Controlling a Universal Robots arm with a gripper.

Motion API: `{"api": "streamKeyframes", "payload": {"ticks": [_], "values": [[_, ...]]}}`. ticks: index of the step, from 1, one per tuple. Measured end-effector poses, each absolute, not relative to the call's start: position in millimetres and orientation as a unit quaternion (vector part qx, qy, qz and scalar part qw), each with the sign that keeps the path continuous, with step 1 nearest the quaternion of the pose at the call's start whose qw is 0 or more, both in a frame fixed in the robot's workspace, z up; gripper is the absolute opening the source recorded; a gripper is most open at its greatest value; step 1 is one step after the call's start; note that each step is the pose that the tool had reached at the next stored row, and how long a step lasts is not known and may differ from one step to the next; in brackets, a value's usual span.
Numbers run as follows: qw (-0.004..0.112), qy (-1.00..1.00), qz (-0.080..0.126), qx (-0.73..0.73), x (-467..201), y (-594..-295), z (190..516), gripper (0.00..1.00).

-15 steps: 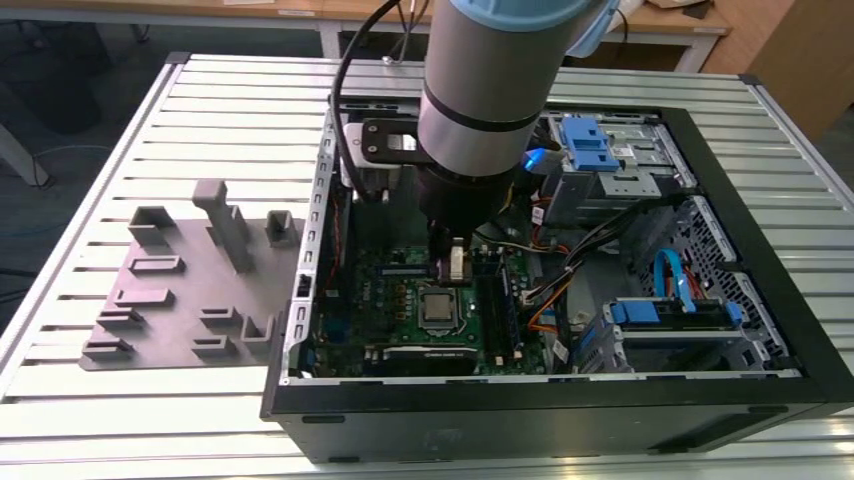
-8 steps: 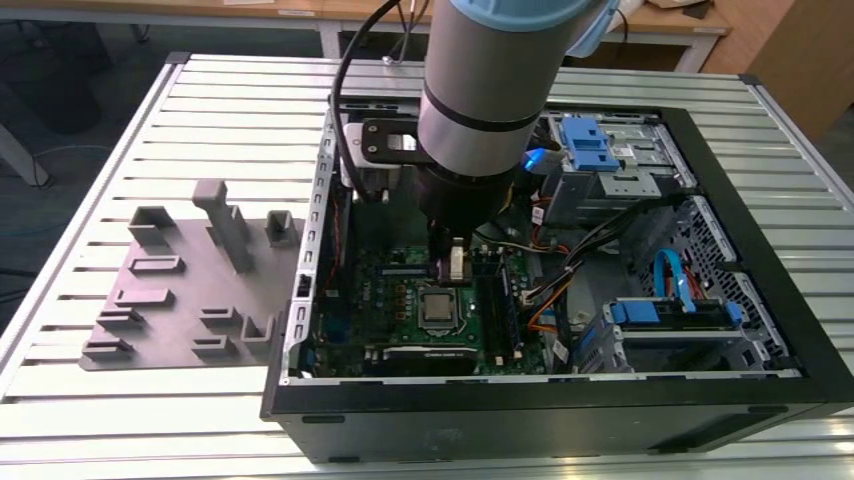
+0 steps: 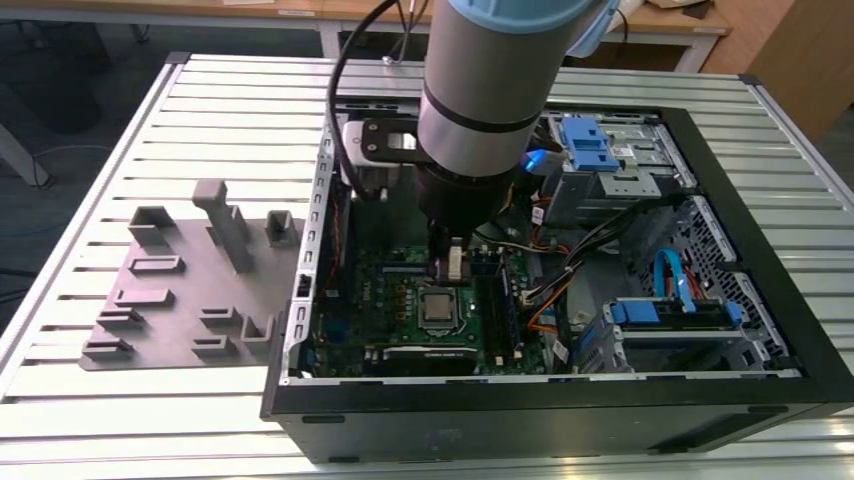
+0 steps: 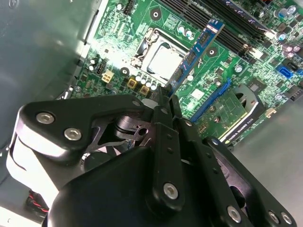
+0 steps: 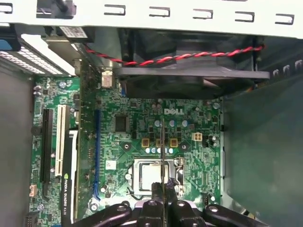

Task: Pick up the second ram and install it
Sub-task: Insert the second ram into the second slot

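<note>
My gripper is shut on the second ram, a thin blue-green board strip that sticks out from between the fingertips. In the first wrist view the second ram appears edge-on as a thin line running out from the gripper over the CPU socket. In the exterior view the gripper hangs inside the open computer case, just above the motherboard and next to the CPU socket. The dark memory slots lie a little to the exterior view's right of it.
A grey fixture plate with upright holders lies on the slatted table at the exterior view's left. Inside the case are a rear fan with a red-black wire, a graphics card, loose cables and blue drive bays.
</note>
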State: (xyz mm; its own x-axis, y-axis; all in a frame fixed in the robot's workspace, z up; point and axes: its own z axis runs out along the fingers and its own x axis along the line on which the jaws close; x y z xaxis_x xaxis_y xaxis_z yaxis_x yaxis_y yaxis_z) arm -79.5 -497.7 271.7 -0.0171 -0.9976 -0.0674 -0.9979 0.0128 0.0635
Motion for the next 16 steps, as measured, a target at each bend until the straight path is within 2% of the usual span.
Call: {"api": "streamKeyframes", "payload": {"ticks": [16], "values": [[0.006, 0.779, 0.046, -0.625, -79.5, -497.8, 271.5, 0.11]]}}
